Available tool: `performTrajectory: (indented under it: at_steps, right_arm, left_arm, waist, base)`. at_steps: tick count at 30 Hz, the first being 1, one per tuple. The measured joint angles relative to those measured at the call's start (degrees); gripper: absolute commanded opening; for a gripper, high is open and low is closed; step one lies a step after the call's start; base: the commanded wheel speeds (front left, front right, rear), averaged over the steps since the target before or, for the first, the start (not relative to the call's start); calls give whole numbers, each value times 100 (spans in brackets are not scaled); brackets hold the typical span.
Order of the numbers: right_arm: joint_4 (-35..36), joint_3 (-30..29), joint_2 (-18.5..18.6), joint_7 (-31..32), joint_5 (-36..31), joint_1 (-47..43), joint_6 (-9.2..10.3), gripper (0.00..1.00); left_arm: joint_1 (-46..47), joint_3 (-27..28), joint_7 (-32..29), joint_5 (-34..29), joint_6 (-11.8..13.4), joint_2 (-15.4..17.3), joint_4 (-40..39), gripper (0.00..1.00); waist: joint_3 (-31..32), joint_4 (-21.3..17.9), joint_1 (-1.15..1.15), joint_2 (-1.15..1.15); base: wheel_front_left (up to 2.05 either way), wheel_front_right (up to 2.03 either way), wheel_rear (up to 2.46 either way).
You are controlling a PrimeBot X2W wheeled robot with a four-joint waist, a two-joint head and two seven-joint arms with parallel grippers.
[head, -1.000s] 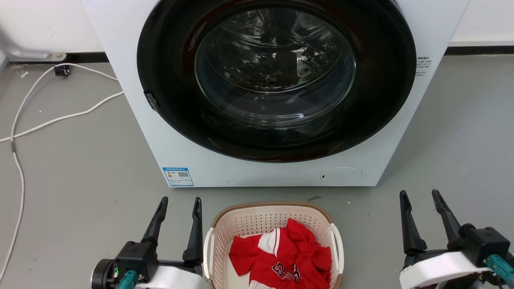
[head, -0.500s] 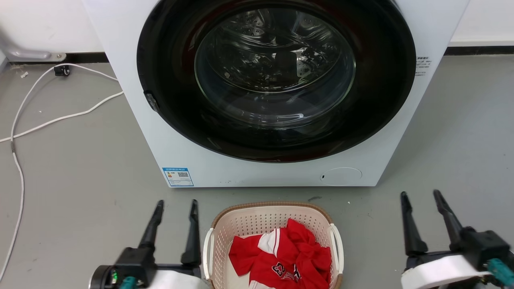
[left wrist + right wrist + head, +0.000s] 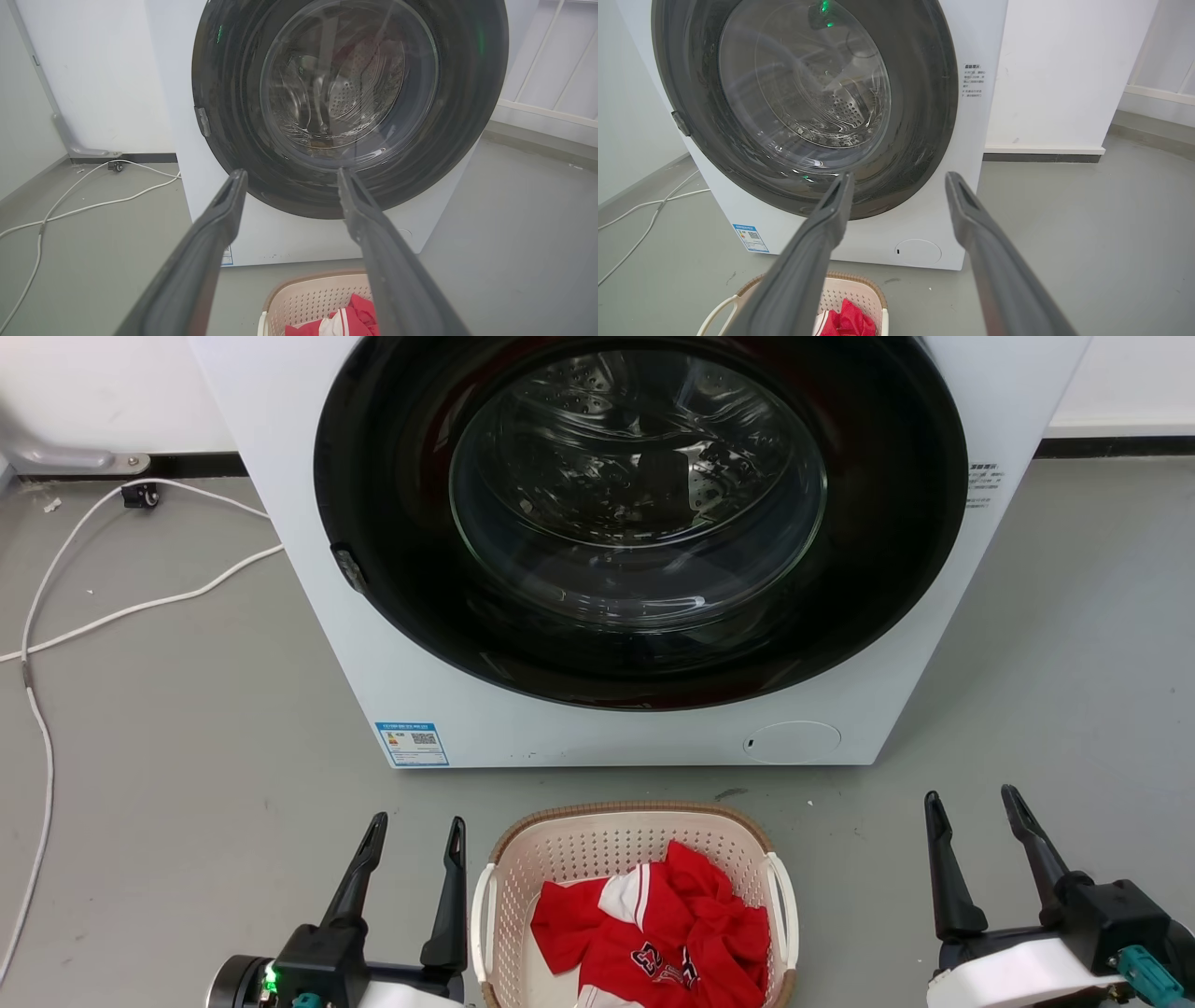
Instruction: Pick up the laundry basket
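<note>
The basket (image 3: 597,849), holding a garment (image 3: 653,933), is sitting on the floor (image 3: 187,756) before the washer (image 3: 597,737), between the left end effector (image 3: 417,821) and right end effector (image 3: 971,795).

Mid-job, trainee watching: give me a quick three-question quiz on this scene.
1. True or false: the left gripper is shut on the laundry basket.
2. What lies in the basket? A) towels B) a red garment C) nothing
3. Which gripper stands farther from the basket in the head view?
Key: 1 false, it is open beside it; 2 B; 3 the right gripper.
</note>
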State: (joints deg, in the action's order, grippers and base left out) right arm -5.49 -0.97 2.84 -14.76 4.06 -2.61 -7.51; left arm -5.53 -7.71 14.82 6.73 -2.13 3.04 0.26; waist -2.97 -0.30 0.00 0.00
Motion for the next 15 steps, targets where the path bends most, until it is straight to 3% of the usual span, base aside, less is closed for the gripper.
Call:
performTrajectory:
  at_steps: [15]
  right_arm:
    - [-4, 48, 0, -33, -47, -1, 0, 100]
  left_arm:
    - [-10, 3, 25, -32, -4, -11, -5, 100]
  waist:
    - [-26, 6, 0, 0]
  base:
    - [0, 0, 0]
